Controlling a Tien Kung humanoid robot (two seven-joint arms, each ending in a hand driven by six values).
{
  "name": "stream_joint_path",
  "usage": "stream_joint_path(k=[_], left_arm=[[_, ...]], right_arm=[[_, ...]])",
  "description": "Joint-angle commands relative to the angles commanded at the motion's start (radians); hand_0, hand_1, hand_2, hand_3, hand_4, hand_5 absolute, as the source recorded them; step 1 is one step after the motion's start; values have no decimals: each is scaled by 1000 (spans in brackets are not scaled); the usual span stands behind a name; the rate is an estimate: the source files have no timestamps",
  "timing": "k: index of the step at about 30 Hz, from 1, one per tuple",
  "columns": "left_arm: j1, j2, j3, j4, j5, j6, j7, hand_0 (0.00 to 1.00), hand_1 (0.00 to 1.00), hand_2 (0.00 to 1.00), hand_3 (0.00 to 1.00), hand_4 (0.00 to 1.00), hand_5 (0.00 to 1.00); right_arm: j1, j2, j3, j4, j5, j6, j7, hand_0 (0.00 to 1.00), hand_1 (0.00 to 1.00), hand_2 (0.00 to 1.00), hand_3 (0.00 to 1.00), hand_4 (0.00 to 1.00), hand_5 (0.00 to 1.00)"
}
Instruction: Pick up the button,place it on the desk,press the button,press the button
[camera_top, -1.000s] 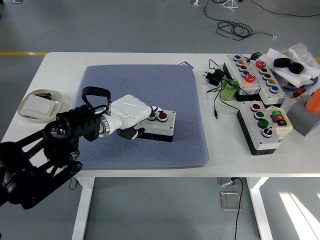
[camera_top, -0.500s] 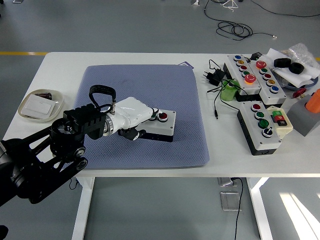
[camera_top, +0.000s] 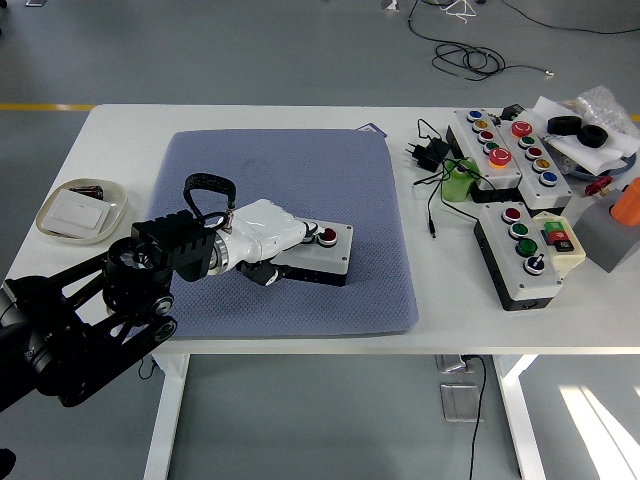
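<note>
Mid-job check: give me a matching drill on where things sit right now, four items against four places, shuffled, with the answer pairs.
Things:
1. white robot left hand
2. small grey button box
3. shallow beige dish holding a white card
4. green cylindrical can

Places:
A. near the table's left edge, off the pad
B. right of the pad, beside the black power adapter
C. lying on the blue-grey padded mat
D. resting over the box's left end, covering part of its top

Pairs: 1-D, 2-C, 3-A, 4-B
</note>
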Motion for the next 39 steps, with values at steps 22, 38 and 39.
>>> stream_joint_path(k=[22, 38, 39], left_arm=[[19, 13, -135, -72, -2, 30, -13, 225, 80, 121, 877, 580, 2], [67, 12, -277, -29, -293, 316, -52, 576, 621, 684, 998, 964, 727], [67, 12, -279, -28, -308, 327, -54, 576, 621, 684, 998, 964, 727]], right_arm=[[0, 0, 3, 0, -1, 0, -1, 787, 797, 817, 751, 412, 479], [-7, 1, 11, 0, -9, -3, -6, 787, 797, 817, 751, 412, 479], [-7, 1, 11, 0, -9, -3, -7, 787, 797, 817, 751, 412, 479]])
